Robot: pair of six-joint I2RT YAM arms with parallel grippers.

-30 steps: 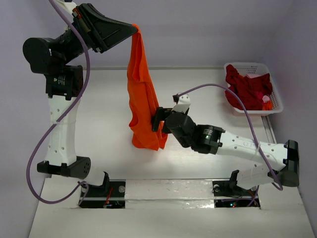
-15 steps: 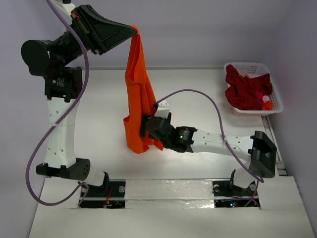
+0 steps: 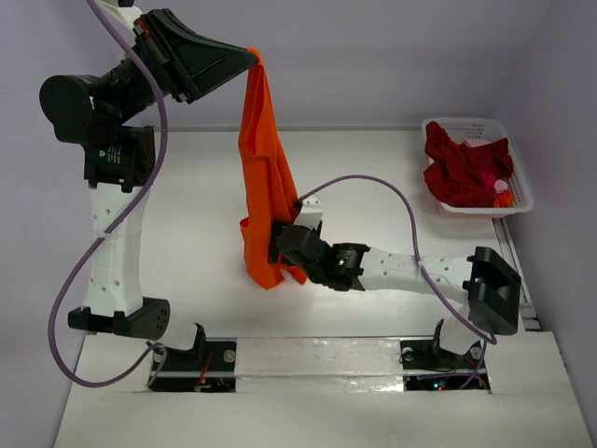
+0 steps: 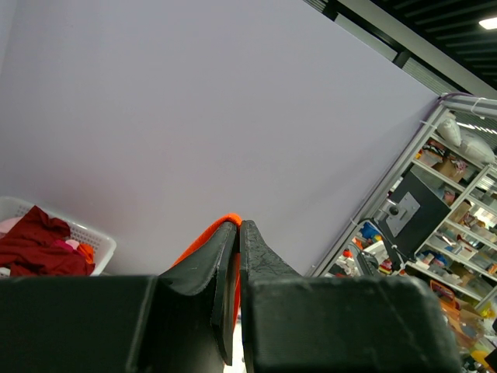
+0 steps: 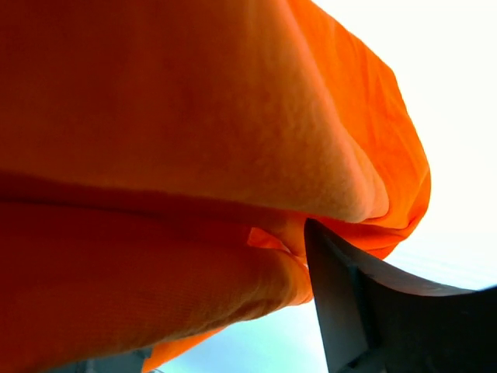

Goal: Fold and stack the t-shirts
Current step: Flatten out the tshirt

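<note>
The orange t-shirt (image 3: pixel 264 187) hangs in a long bunch from my left gripper (image 3: pixel 254 56), which is raised high at the back left and shut on its top corner. In the left wrist view a strip of orange cloth (image 4: pixel 203 241) shows beside the pressed-together fingertips (image 4: pixel 256 249). My right gripper (image 3: pixel 278 245) is pushed into the shirt's lower part, well above the table. In the right wrist view orange folds (image 5: pixel 194 116) fill the space between its jaws, which stand apart, and one dark finger (image 5: pixel 349 303) touches the cloth. The crimson t-shirt (image 3: pixel 466 168) lies crumpled in the basket.
The white lattice basket (image 3: pixel 522 191) stands at the table's back right corner and also shows low at the left of the left wrist view as basket (image 4: pixel 89 237). A purple cable (image 3: pixel 373 182) arcs over the right arm. The white table (image 3: pixel 196 215) stretches under the hanging shirt.
My right arm has swung left and reached lower along the shirt, and its jaws have narrowed a little. The shirt's lower end shifted left. The left arm holds still.
</note>
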